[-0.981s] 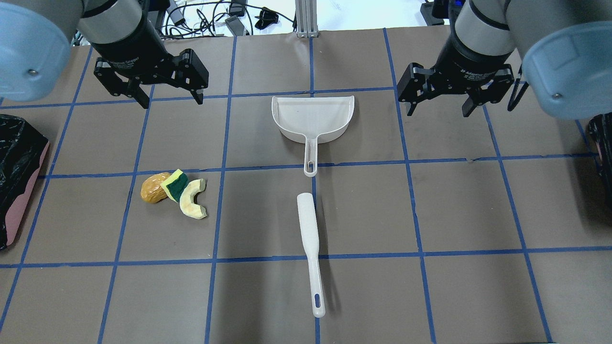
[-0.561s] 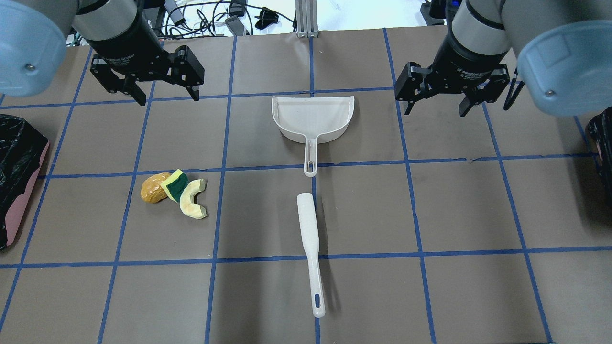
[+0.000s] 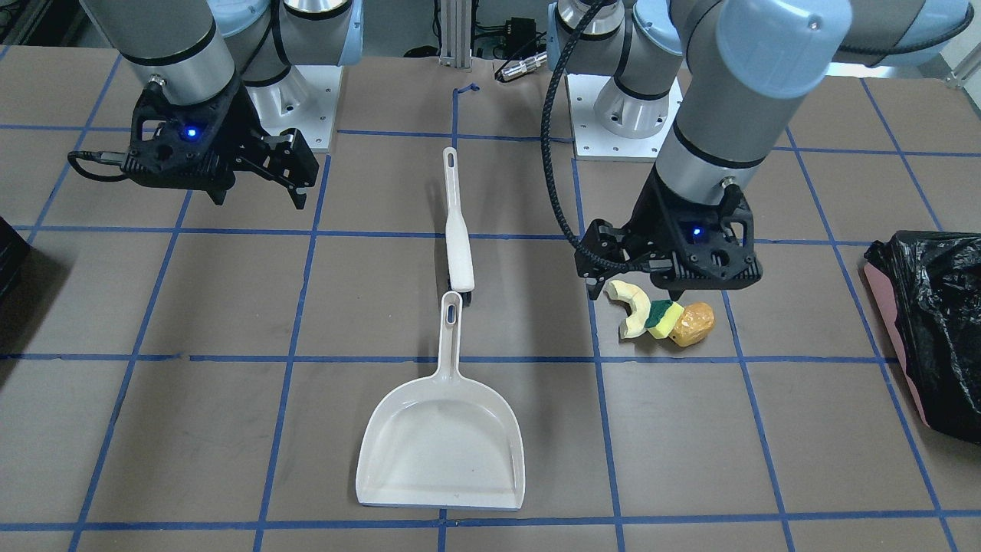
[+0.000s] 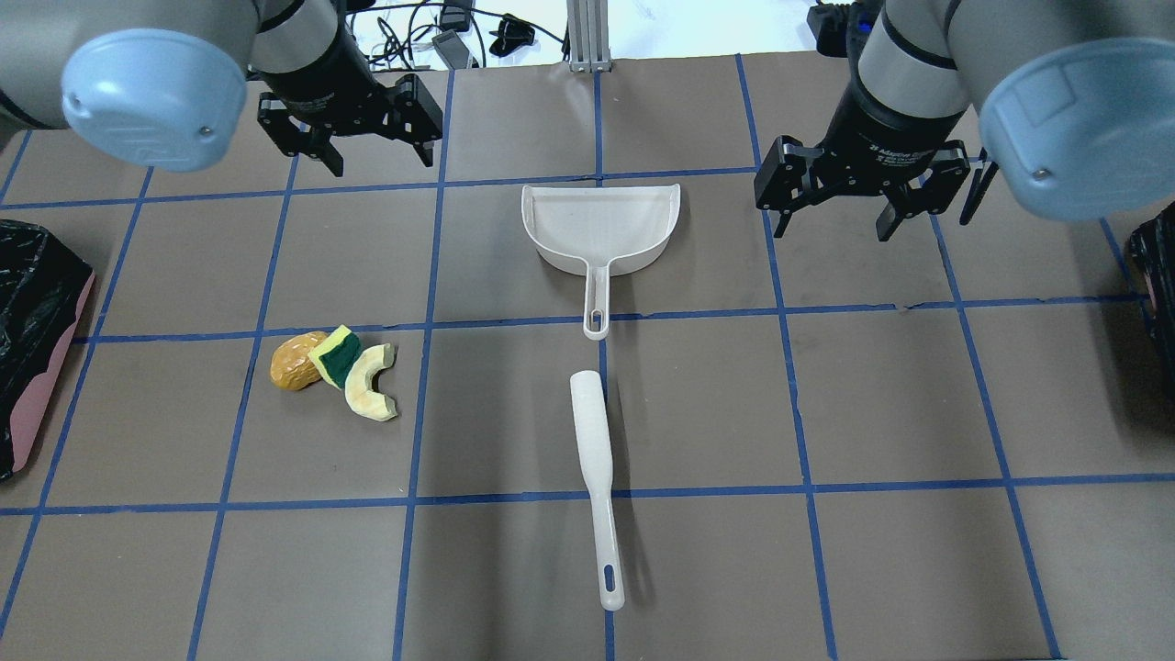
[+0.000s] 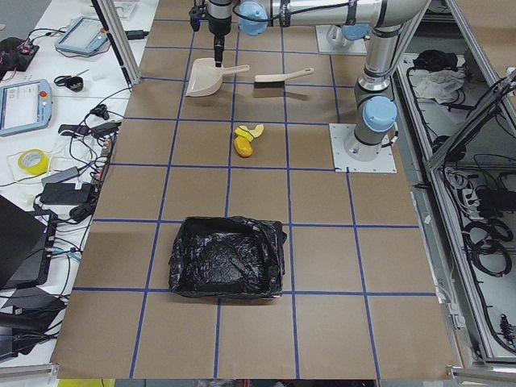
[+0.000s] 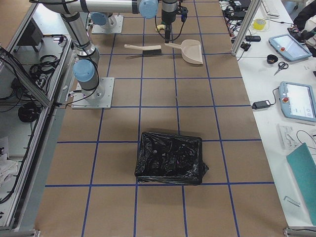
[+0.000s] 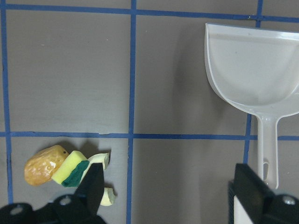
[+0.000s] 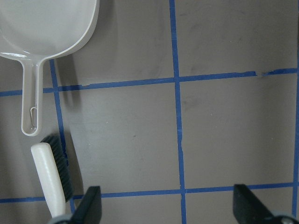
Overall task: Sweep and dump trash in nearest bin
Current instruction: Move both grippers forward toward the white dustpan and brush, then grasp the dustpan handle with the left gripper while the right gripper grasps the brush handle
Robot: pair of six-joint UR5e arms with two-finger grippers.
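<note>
Black left gripper (image 4: 380, 158): the fingers are spread wide with nothing between them. It hangs over the table and touches nothing.
Right gripper (image 4: 831, 220): it is equally wide apart and also empty, on the other side of the dustpan.
Dustpan (image 4: 601, 225): white plastic, lying flat between the two grippers, with nothing inside. Its handle points toward the brush.
Brush (image 4: 592, 441): white and long, lying just after the dustpan handle without touching it. The dark bristles show in the right wrist view, where the frame cuts the brush off.
Trash: the orange-brown ball (image 4: 296, 361), the sponge block (image 4: 335, 355) and the foam arc (image 4: 370, 386) lie pressed together on the brown paper, on the robot's left, well apart from the dustpan.
Hidden parts: in the front-facing view the left gripper does not quite cover the top end of the arc. In the left wrist view one finger covers part of the arc and the sponge.
Bin (image 4: 37, 312): it has a pink side and a black bag and stands at the table's left end, beyond the trash. The overhead frame cuts it off.
Dark shape (image 4: 1158, 266): at the right edge, mostly out of frame, and I cannot say what it is.
</note>
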